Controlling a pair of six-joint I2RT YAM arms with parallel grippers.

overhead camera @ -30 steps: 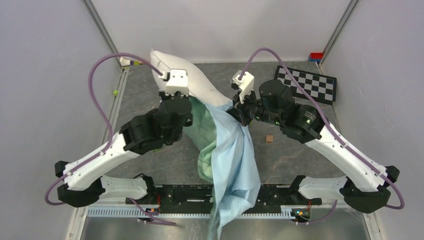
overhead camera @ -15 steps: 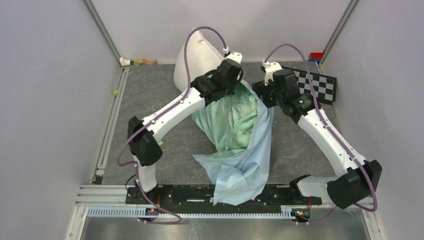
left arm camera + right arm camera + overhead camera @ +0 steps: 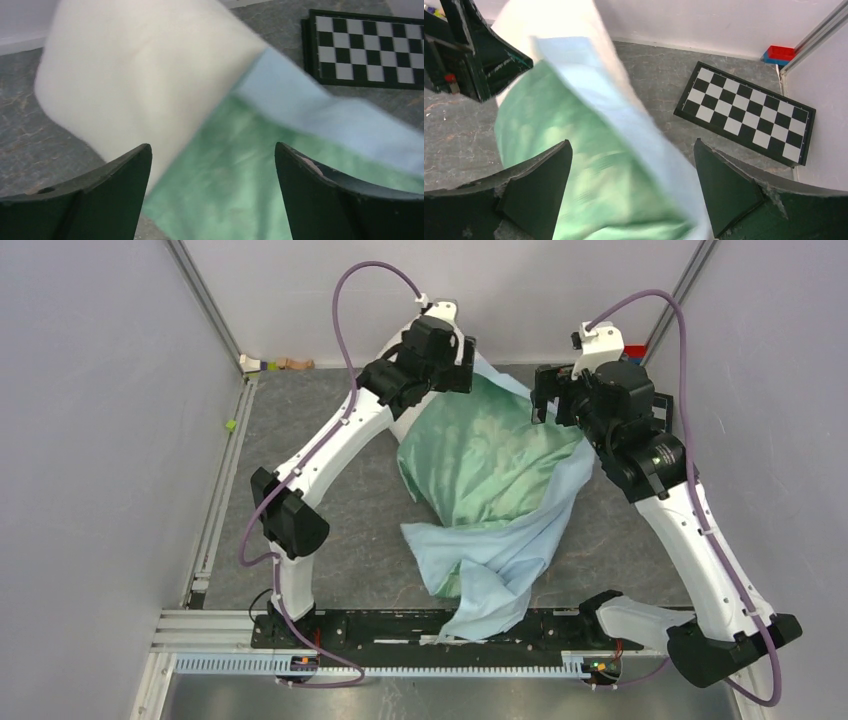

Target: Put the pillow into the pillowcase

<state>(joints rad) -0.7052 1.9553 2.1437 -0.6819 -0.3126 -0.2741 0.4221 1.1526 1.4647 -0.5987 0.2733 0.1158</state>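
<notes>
Left gripper (image 3: 212, 150) and right gripper (image 3: 633, 145) both gape wide, gripping nothing; pillow (image 3: 130, 75) end bare just beyond left jaws, pillowcase (image 3: 240, 170) slack under and between both pairs, so risk: unheld case mouth may slump or slip off the bare end, since nothing pins the fabric

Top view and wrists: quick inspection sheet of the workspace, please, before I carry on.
Surface: grey mottled table, no spill seen.
Job's things: pillow largely covered by pillowcase, white far end sticking out; loose blue end trails to the near rail.
Clutter: checkerboard far right; red block in the corner; small bits far left.
Grippers: left gripper open, right gripper open, both above the fabric, holding nothing.
Cables: purple cable arcs free on each arm, no snag seen.
Surroundings: pale walls, metal posts.
</notes>
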